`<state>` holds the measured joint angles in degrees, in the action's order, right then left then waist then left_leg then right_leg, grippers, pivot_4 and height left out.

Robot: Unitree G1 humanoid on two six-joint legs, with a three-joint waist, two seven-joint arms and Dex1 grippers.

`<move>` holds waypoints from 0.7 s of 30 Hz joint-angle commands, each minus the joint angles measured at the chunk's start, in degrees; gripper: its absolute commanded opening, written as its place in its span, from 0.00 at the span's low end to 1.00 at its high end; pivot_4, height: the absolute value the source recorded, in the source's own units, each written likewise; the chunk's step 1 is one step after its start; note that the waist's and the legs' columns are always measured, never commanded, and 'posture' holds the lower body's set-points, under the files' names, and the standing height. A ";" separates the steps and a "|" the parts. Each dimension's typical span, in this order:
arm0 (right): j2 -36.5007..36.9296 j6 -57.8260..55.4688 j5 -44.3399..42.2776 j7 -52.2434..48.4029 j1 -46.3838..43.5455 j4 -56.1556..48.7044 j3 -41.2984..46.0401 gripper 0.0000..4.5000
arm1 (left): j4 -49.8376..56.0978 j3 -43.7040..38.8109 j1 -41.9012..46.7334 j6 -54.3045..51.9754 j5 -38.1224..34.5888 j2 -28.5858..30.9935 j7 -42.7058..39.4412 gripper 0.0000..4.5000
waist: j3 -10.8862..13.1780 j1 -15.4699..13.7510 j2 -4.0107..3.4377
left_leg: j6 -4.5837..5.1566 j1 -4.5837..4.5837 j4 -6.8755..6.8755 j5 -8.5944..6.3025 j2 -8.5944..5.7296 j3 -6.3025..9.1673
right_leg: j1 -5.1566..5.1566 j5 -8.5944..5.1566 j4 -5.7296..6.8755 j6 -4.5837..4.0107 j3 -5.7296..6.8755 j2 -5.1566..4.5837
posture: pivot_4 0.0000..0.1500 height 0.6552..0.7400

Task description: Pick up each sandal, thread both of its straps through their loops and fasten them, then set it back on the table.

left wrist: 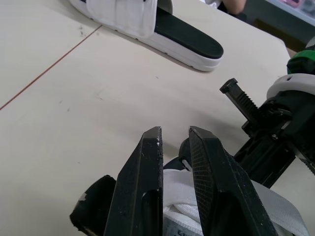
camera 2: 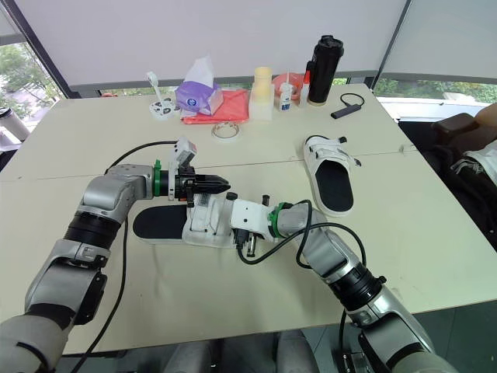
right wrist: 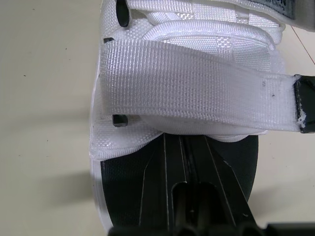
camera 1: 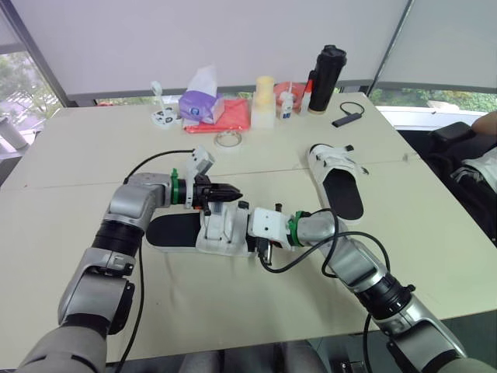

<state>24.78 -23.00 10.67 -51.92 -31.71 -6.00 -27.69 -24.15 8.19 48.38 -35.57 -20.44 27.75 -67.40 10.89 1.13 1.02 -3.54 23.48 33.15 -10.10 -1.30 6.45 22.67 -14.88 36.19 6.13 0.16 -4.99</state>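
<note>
Over the near sandal [camera 1: 221,233], flat on the surface [camera 1: 70,163], the left claw [camera 1: 227,189] hovers with fingers [left wrist: 142,182] drawn together on nothing. The right claw [camera 1: 248,231] crowds the sandal's right side by a loose strap [right wrist: 197,98]; it is closed. Beyond the sandal lie the second sandal [camera 1: 338,183] and a tape roll [camera 1: 228,139].

A pale beige surface [camera 1: 70,155], crossed by a thin seam [camera 1: 264,172], stands before white roller blinds [camera 1: 233,39] divided by dark mullions [camera 1: 37,54]. Daylight and green foliage show through window strips [camera 1: 15,81] at both sides. A dark seat [camera 2: 458,128] stands at the right.
</note>
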 commanded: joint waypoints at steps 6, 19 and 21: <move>0.45 -1.47 0.77 -0.37 1.50 1.17 -1.41 0.00 | -5.19 -5.10 7.33 -11.56 -3.14 -2.27 4.57 0.19 | 0.00 0.02 0.00 | 0.00 0.00 0.08 0.00 0.00 0.02 | -0.03 -0.02 0.03 0.06 0.01 0.02 | 1.00 1.00; 0.41 -1.69 0.71 -0.07 1.64 1.05 -1.43 0.00 | -5.23 -4.13 8.42 -19.65 -3.88 -1.71 3.36 0.46 | 0.00 0.06 0.00 | 0.00 0.00 0.07 0.00 0.00 0.02 | -0.03 0.01 0.07 0.12 0.01 0.02 | 1.00 1.00; 0.37 -1.68 0.70 -0.08 1.56 1.13 -1.44 0.00 | -3.74 -2.48 7.39 -20.13 -3.36 -1.14 2.28 0.46 | 0.00 0.07 0.00 | 0.00 0.00 0.07 0.00 0.00 0.02 | -0.02 0.01 0.07 0.12 0.01 0.02 | 1.00 1.00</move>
<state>24.76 -23.32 10.66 -51.53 -31.51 -6.33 -27.71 -30.49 5.04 55.76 -55.22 -23.68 25.84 -63.79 10.89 1.20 1.02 -3.54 23.48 33.21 -10.10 -1.31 6.47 22.64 -14.87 36.26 6.25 0.17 -4.97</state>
